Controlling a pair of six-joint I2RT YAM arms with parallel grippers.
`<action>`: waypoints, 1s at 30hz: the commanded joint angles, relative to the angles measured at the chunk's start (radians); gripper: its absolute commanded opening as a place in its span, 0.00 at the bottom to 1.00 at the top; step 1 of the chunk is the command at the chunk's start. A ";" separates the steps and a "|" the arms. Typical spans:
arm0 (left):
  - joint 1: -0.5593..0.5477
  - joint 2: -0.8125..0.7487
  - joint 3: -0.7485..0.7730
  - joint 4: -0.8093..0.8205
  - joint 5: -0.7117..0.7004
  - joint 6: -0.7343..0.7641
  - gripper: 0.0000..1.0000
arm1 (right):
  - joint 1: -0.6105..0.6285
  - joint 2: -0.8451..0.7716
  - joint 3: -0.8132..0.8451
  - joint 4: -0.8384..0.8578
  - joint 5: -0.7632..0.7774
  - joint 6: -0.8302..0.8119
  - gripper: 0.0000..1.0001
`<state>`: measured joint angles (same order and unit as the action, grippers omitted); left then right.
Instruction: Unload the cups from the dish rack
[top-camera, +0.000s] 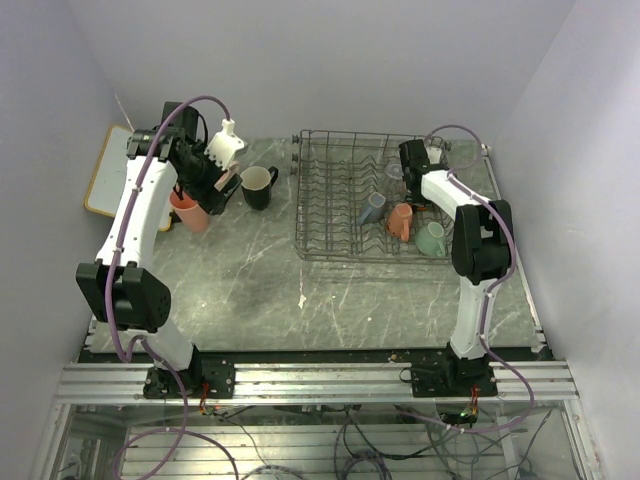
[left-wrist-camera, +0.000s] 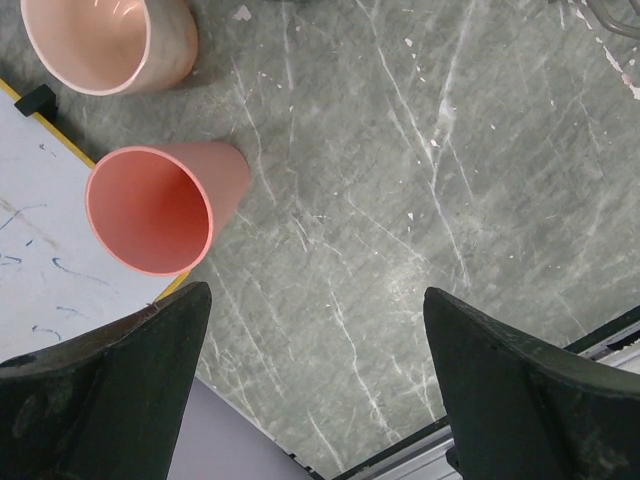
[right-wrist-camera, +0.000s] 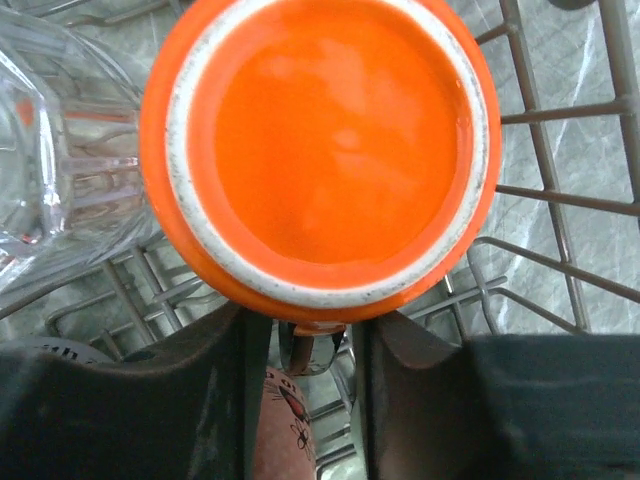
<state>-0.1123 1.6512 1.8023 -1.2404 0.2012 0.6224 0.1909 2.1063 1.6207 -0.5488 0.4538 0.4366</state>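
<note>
The left pincer (left-wrist-camera: 315, 295) hung wide open over the table (left-wrist-camera: 420, 180), holding nothing, near the pink tumbler (left-wrist-camera: 160, 205) and the pale pink cup (left-wrist-camera: 105, 40). In the dish rack (top-camera: 325, 190) at the far right, the right pincer (right-wrist-camera: 312, 335) was closing on the handle of the upturned orange cup (right-wrist-camera: 320, 140), beside a clear glass (right-wrist-camera: 50, 150).

orange cup (right-wrist-camera: 330, 150) base beside clear glass (right-wrist-camera: 55, 150)
</note>
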 joint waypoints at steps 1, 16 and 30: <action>-0.001 -0.022 -0.005 0.000 0.016 -0.024 0.99 | -0.003 -0.069 -0.070 0.134 0.049 -0.023 0.31; -0.031 -0.017 -0.012 -0.014 0.014 -0.052 0.99 | 0.001 -0.215 -0.144 0.195 0.077 -0.048 0.00; -0.052 -0.136 -0.152 0.144 0.175 -0.030 0.99 | 0.038 -0.376 -0.028 0.036 -0.018 0.015 0.00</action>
<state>-0.1543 1.6161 1.7382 -1.2083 0.2531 0.5896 0.1986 1.8309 1.5394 -0.4778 0.4465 0.4141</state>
